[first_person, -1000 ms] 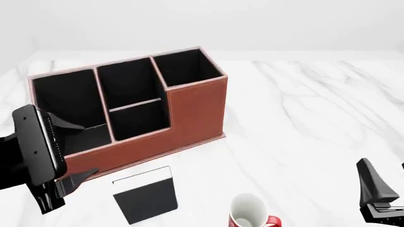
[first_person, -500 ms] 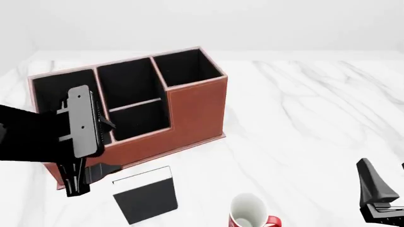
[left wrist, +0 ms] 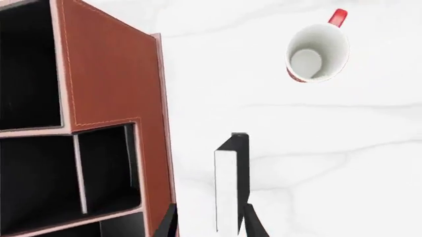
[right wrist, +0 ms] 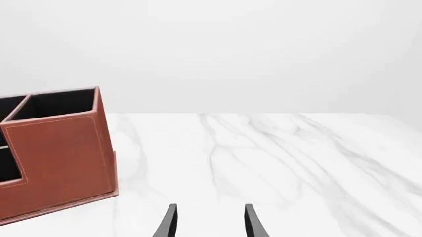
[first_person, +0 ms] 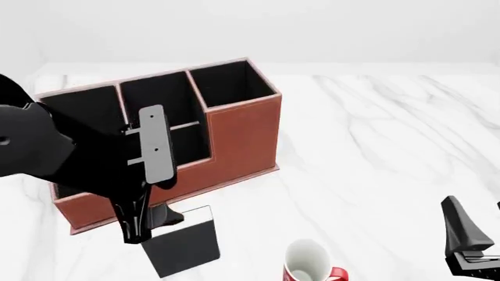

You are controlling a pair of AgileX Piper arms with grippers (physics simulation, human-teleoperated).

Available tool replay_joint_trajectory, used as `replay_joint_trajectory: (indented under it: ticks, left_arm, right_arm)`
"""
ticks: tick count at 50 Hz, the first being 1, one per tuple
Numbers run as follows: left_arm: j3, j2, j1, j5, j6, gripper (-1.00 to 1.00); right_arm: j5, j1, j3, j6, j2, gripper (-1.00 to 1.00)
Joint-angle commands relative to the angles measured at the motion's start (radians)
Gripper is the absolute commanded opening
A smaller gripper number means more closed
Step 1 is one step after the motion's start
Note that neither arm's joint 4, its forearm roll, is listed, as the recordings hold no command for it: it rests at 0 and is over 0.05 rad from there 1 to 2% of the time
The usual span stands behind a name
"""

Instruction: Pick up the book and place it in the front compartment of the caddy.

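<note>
L gripper [first_person: 149, 225] open, fingertips either side of the book's [first_person: 181, 241] white page edge in the wrist view, nothing clamped yet. In the front view it hangs over the book's far-left corner, pointing down, just off the caddy's [first_person: 234, 137] front wall. Book stands upright on the counter [first_person: 375, 152], directly under and slightly fwd-right of the L gripper. Long axis runs roughly across the line between the fingertips in the wrist view, so the jaws straddle the thin dimension; judgement: alignment looks ok for a pinch on the page-edge side, needs more descent first.

R gripper [first_person: 467, 249] parked at the near-right, also open, well apart from the book. L arm clearly the nearer one.

Front compartment [first_person: 160, 105]: squarish middle cell, in front of the low partition, partly hidden by the L arm in the front view.

Materials: book thin, rigid-looking, matte black cover w/ white edge. Caddy red-brown leather-look, pale stitched rims, black lining, stepped front. Mug [first_person: 308, 263] red/white, glossy, near the book's right side, not touching. Counter white marble w/ grey veins, smooth.
</note>
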Motion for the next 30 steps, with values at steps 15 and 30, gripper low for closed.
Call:
replay_joint_trajectory:
  ticks: [15, 30]
  left_arm:
    - [0.115, 0.055, 0.021, -0.094, 0.007, 1.00]
    - [0.177, 0.084, 0.024, -0.159, 0.002, 1.00]
  right_arm:
    - [-0.001, 0.000, 0.001, 0.000, 0.000, 1.00]
    - [-0.001, 0.000, 0.001, 0.000, 0.000, 1.00]
